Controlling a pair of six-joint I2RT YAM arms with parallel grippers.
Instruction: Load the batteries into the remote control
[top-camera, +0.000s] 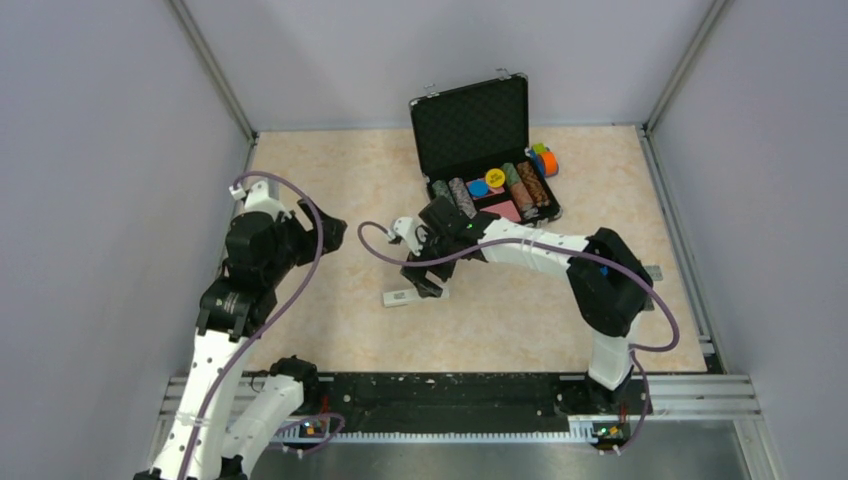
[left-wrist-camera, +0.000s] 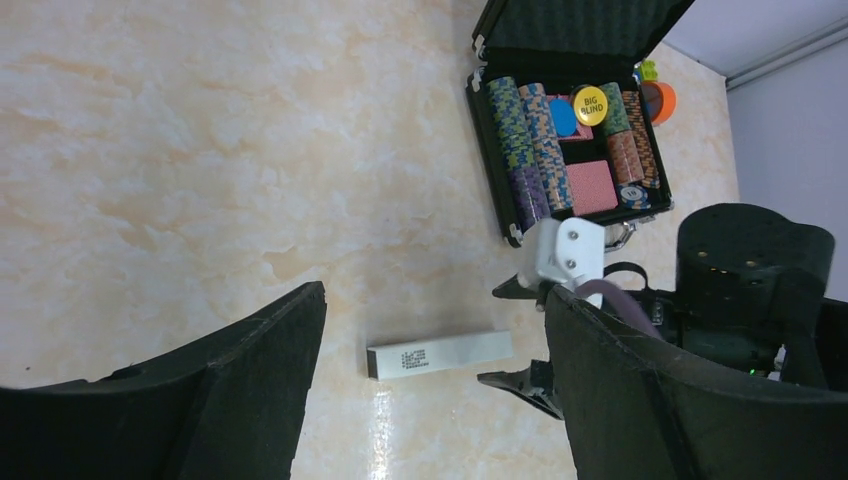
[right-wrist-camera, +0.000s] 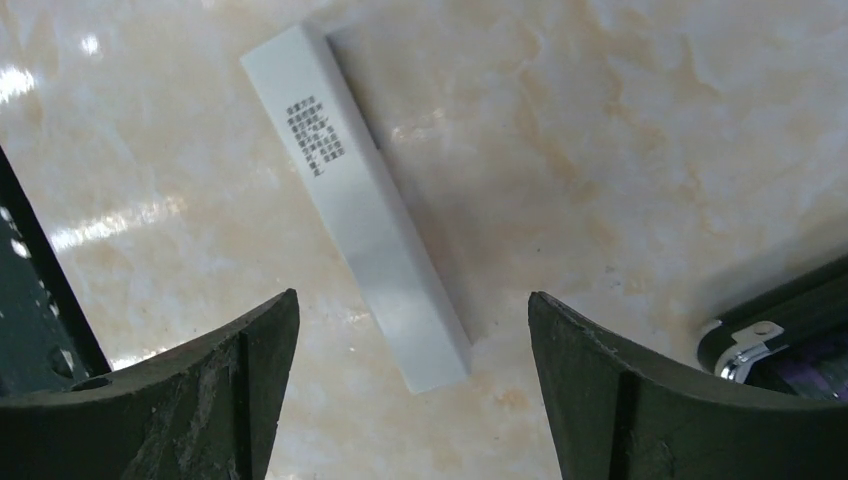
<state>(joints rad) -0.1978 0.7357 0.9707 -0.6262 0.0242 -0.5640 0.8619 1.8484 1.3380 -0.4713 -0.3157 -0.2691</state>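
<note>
Open case (left-wrist-camera: 585, 30) of poker chips (left-wrist-camera: 517, 128)

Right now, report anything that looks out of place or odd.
Nothing spilled or damaged. The remote control lies flat on the table, below the open right hand. Only oddity: no batteries show in any view.

Surface (top-camera: 330, 180): cream stone-look finish with peach-orange marbled veining.
Slim flat white plastic remote bar (right-wrist-camera: 355, 200): plain white, one block of small dark print near one end.
Black hard case (top-camera: 470, 125): black dimpled foam lid, silver latches.
Rows of poker chips (left-wrist-camera: 515, 130): blue-green, purple and red-brown, edge-striped.
Round yellow disc (left-wrist-camera: 590, 104): black lettering.
Pink rectangular block (left-wrist-camera: 591, 187): finely speckled.
</note>
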